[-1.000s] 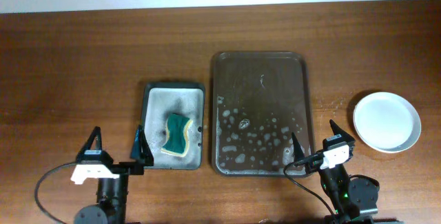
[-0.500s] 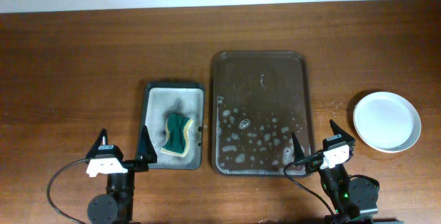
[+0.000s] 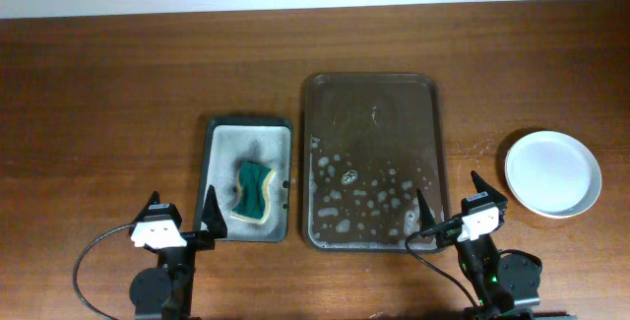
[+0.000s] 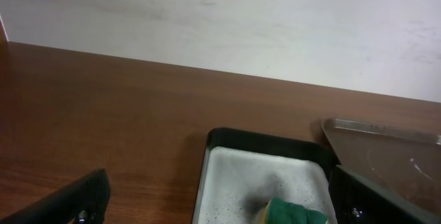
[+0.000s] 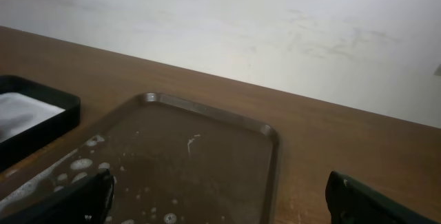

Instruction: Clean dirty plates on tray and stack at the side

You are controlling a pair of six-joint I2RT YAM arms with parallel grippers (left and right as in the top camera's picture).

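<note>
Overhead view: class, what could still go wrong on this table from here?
1. The large dark brown rectangular tray holds soapy suds; lifting or tilting it could spill them onto the wooden table.
2. The open right gripper sits by that tray's corner, with the white round plate on its other side; a careless swing might knock the plate.

Probably a robotics lab, staged as a washing-up station.
Bare wooden desk (image 3: 98,84) against a plain white wall (image 4: 220,17) beyond the tray (image 3: 369,98); sudsy sponge tray (image 3: 222,145) left of it, cabled robot arm (image 3: 487,261) at its near corner.
</note>
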